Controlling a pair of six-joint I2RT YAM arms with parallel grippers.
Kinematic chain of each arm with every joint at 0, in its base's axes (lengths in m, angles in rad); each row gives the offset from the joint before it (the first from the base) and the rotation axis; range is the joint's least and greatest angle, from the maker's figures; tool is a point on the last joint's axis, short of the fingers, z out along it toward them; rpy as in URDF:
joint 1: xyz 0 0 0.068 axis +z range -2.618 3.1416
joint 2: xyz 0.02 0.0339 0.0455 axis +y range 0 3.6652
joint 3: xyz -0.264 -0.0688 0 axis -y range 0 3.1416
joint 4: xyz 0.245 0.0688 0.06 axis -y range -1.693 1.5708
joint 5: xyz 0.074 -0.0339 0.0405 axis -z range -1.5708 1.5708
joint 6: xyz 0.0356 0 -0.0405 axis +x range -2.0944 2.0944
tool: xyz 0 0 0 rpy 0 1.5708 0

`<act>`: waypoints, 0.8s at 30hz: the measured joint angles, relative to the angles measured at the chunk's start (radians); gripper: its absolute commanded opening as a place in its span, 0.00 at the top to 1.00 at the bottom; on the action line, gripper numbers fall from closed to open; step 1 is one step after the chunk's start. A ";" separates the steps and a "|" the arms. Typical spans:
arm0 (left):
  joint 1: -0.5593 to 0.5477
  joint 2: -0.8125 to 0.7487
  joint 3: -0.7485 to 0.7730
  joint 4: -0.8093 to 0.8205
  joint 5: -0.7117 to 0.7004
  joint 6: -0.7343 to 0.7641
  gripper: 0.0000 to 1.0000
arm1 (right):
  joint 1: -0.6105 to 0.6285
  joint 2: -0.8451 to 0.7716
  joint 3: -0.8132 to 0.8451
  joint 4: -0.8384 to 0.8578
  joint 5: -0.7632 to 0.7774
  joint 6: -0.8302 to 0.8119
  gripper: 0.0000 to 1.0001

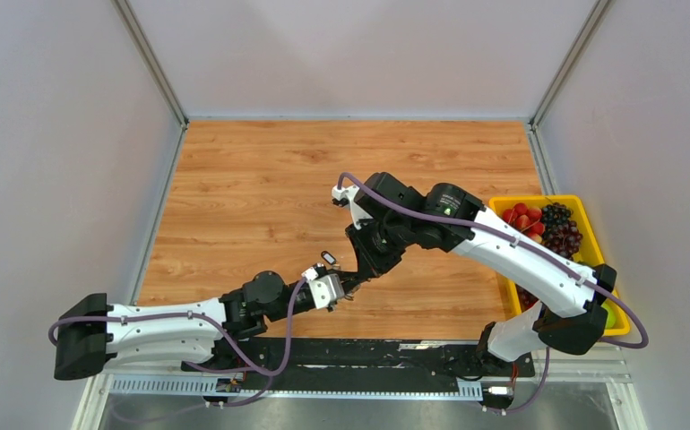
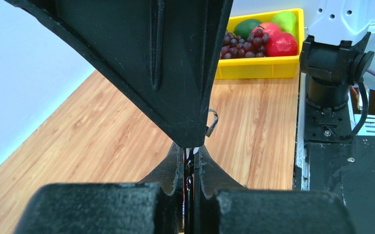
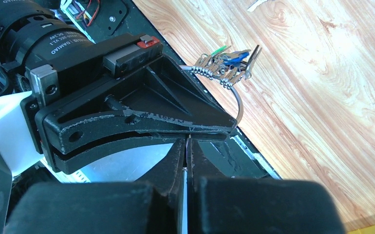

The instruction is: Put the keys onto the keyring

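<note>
Where L gripper (image 3: 227, 128) pinches, keyring (image 3: 238, 105) (w/ keys (image 3: 227, 62))

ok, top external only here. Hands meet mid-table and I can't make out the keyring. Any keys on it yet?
Observer: Yes. Right wrist view: the keyring curves out by the left hand, with keys with green and blue tags bunched on it.
Operator: Left hand closed?
Observer: Left wrist view: its fingers are pressed together on something thin; can't tell what.
Operator: Any strays?
Observer: What looks like one loose key lies on the table, at the top edge of the right wrist view.
</note>
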 measured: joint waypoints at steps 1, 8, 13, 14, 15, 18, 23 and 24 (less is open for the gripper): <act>0.000 -0.004 0.000 -0.004 0.000 -0.001 0.99 | 0.000 0.000 0.001 0.001 0.002 0.003 0.84; 0.001 -0.066 0.000 -0.011 -0.015 -0.043 0.99 | 0.013 -0.045 -0.001 0.062 0.089 0.013 0.54; 0.001 -0.113 0.002 -0.028 -0.029 -0.094 0.99 | 0.017 -0.212 -0.132 0.227 0.167 -0.006 0.40; 0.001 -0.119 0.002 -0.034 -0.029 -0.102 0.99 | 0.017 -0.255 -0.171 0.270 0.182 -0.014 0.38; 0.001 -0.126 0.003 -0.043 -0.030 -0.113 1.00 | 0.017 -0.287 -0.197 0.302 0.193 -0.018 0.36; 0.001 -0.137 0.020 -0.083 -0.036 -0.146 1.00 | 0.017 -0.375 -0.272 0.436 0.205 -0.033 0.39; 0.001 -0.150 0.054 -0.145 -0.065 -0.226 1.00 | 0.016 -0.459 -0.381 0.616 0.131 -0.060 0.48; 0.001 -0.157 0.057 -0.157 -0.073 -0.240 1.00 | 0.017 -0.458 -0.386 0.630 0.107 -0.065 0.48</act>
